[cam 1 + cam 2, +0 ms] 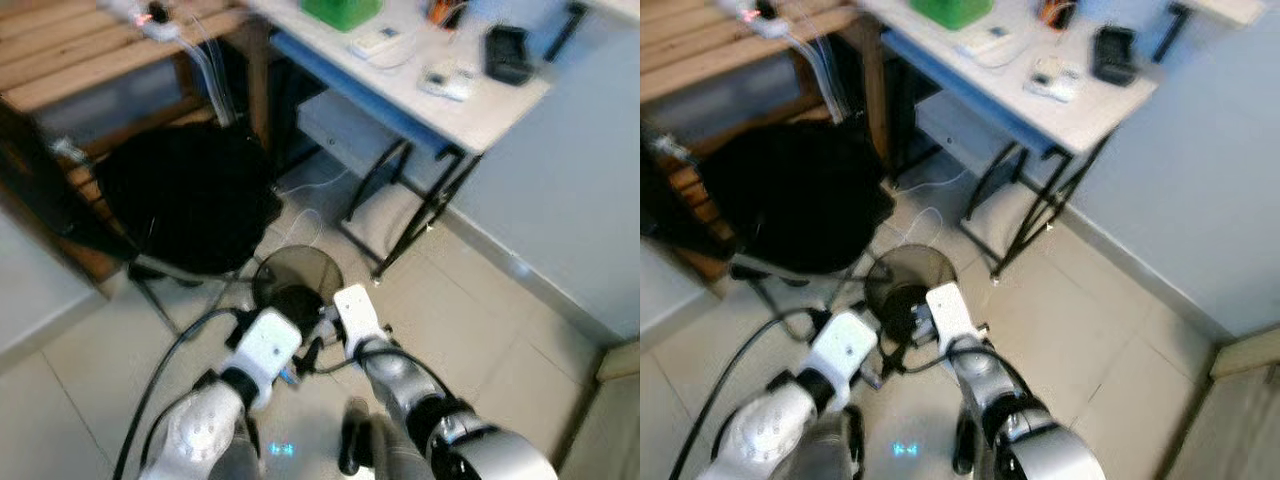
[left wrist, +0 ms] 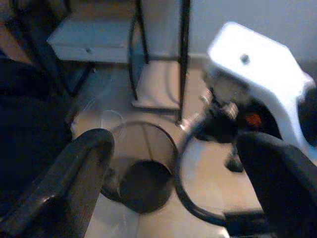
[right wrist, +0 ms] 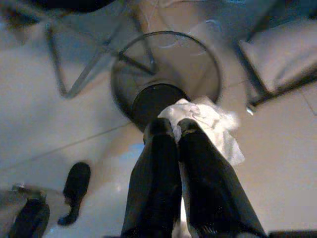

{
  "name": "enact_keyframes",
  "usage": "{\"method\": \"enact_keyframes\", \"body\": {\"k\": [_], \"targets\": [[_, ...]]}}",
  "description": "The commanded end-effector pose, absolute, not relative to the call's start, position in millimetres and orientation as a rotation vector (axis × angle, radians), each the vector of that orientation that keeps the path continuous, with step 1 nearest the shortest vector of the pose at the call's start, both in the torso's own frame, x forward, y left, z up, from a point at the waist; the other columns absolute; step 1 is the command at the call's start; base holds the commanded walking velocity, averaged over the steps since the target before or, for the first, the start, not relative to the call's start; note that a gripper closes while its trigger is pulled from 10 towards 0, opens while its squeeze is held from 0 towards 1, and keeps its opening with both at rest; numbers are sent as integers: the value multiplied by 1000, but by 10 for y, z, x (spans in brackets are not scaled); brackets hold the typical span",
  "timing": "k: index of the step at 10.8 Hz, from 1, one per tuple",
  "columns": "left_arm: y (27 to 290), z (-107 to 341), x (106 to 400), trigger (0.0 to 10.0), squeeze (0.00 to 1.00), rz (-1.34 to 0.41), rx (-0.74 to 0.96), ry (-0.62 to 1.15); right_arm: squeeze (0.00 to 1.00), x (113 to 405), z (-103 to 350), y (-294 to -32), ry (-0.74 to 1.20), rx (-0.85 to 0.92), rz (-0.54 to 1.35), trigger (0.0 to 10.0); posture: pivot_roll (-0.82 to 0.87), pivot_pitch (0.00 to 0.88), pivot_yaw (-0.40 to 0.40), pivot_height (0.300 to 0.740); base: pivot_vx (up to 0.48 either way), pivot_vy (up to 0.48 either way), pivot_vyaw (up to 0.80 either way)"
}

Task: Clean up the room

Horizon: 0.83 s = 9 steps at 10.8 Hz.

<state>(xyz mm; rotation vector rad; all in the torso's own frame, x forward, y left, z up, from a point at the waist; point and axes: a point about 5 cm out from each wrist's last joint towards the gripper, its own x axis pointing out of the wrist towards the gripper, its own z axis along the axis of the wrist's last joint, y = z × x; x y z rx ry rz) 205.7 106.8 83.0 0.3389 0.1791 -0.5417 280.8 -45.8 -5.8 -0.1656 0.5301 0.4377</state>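
You stand over a tiled floor (image 1: 500, 330) with a white desk (image 1: 470, 120) at the far right, a wooden bench (image 1: 90, 50) at the far left and a black chair (image 1: 185, 195) just near of the bench. Between the chair and the desk's black legs, close in front of both arms, sits the bin (image 1: 300, 278), a round dark mesh basket, upright with its mouth open to the top.

The relation that matters is tissue to bin. Your right end effector (image 3: 171, 130) is pinched narrow on a crumpled white tissue (image 3: 208, 124), which bunches out past the fingertips. In the right wrist view the wad lies over the bin's (image 3: 166, 74) near rim and partly outside it, on the side toward the desk, with the dark bottom of the bin just beyond the tips. So the bin's centre lies a little farther and a little left of what you hold; I judge that a short reach that way would put the tissue squarely over the opening before you let go.

The right arm is the one carrying the load and the nearer to the bin's mouth. Your left end effector (image 2: 173, 168) is spread wide and holds nothing, hovering just left of the bin (image 2: 143, 163), with the right wrist housing (image 2: 257, 79) close beside it.
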Motion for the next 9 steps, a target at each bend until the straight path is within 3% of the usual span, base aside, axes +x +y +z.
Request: {"method": "enact_keyframes", "body": {"k": [1, 4, 9], "targets": [[1042, 758, 1988, 10000, 0, -544, 319, 215, 0, 2641, -33, -3, 543, -86, 526, 10000, 296, 270, -88, 726, 454, 0, 0], [1033, 764, 1977, 10000, 0, -550, 300, 215, 0, 2624, -58, -25, 556, -82, 525, 10000, 292, 271, -85, 726, 455, 0, 0], [1003, 768, 1885, 10000, 0, -517, 280, 241, 0, 2544, -74, 106, 605, -64, 616, 10000, 327, 319, -103, 726, 0, 0, 0]]}}
